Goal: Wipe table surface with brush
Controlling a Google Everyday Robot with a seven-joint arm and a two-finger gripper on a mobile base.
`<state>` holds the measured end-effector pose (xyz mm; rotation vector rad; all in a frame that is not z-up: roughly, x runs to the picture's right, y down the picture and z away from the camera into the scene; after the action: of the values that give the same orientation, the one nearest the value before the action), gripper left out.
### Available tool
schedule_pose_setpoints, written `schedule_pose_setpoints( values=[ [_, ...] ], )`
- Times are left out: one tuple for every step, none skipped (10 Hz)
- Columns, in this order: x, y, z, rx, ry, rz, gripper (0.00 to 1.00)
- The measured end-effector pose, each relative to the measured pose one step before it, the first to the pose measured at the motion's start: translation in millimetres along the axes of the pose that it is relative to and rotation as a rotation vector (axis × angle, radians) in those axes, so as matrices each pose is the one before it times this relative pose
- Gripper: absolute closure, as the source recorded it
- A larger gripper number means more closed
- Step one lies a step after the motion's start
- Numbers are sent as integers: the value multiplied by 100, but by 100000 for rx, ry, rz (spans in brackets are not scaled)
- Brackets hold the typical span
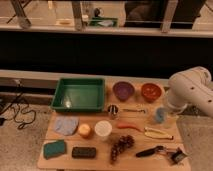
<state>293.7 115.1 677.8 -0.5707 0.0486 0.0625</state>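
Claw (169,112), at the lower end of the bulky white robot arm (192,90), hangs over the right edge of the light tan wooden bench (100,145), close to a translucent blue cup (160,115). I cannot tell whether it is wide or narrow, and I cannot tell whether it holds anything.

The slim black-handled brush (152,151) lies flat on the bench at the front right corner, its handle pointing left and its dark greyish head toward the right edge. It is well apart from the claw.

A green rectangular plastic tray (80,94) takes up the back left of the bench. To its right along the back stand a round purple bowl (123,90) and a round orange-red bowl (151,91). A small metal cup (112,110) sits just off the tray's front right corner.

In the middle row lie a blue-grey cloth (66,124), a round orange fruit (85,130) and a white round cup (103,128), the last two just beside each other. A slim red-orange piece (127,126) and a pale yellow-handled utensil (157,132) lie to the right of them.

Along the front edge are a teal sponge (54,148), a flat black rectangular block (83,152) and a bunch of dark grapes (121,145), which lies left of the brush handle.
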Motion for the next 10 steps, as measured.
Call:
schedule_pose_setpoints(
  values=[
    [-14, -11, 20, -47, 36, 287, 20],
    [66, 6, -1, -2, 95, 362, 20],
    [130, 57, -40, 14, 303, 423, 20],
    [310, 411, 6, -298, 666, 461, 20],
    [243, 314, 1, -175, 470, 279, 20],
    [339, 375, 6, 456, 405, 294, 20],
    [333, 412, 43, 347, 393, 136, 20],
    [265, 467, 100, 123, 330, 27, 20],
    [158, 389, 148, 64, 373, -241, 20],
    [334, 724, 231, -106, 743, -329, 20]
  ],
)
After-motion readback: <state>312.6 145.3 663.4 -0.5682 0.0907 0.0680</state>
